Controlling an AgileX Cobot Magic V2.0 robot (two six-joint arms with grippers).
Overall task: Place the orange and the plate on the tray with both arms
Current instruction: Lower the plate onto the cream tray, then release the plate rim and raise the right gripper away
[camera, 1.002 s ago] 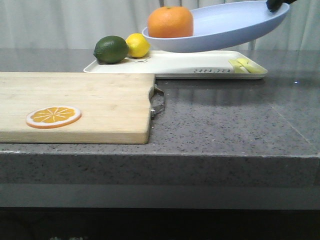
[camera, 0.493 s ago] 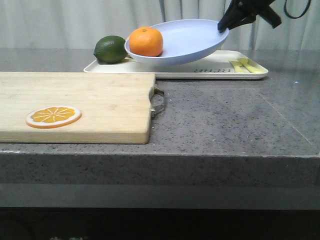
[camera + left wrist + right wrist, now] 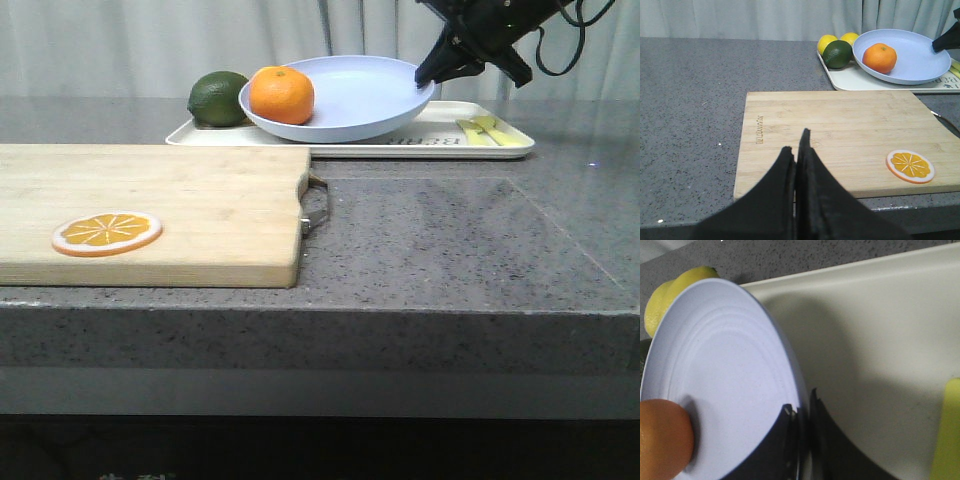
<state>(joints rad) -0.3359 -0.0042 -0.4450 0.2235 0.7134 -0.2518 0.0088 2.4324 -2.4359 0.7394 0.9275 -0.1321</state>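
- Right gripper point(image 3: 432, 76) is clamping the right-hand rim of the plate point(image 3: 350, 100); in the right wrist view one finger is lying inside the rim and the other outside it.
- Plate is sitting tilted over the tray point(image 3: 440, 140), its gripped side raised; whether its low left side is touching the tray cannot be told.
- Orange point(image 3: 281, 94) is resting in the plate, against its lower left wall.
- A dark green lime point(image 3: 217, 98) is sitting on the tray's left end, just beside the plate; two lemons point(image 3: 827, 42) are showing behind it in the left wrist view.
- Pale yellow strips point(image 3: 487, 130) are lying on the tray's right end.
- Left gripper point(image 3: 796, 150) is hanging over the near edge of the cutting board point(image 3: 150, 210), its fingers pressed together, gripping nothing.
- An orange slice point(image 3: 107, 233) is lying flat on the board.
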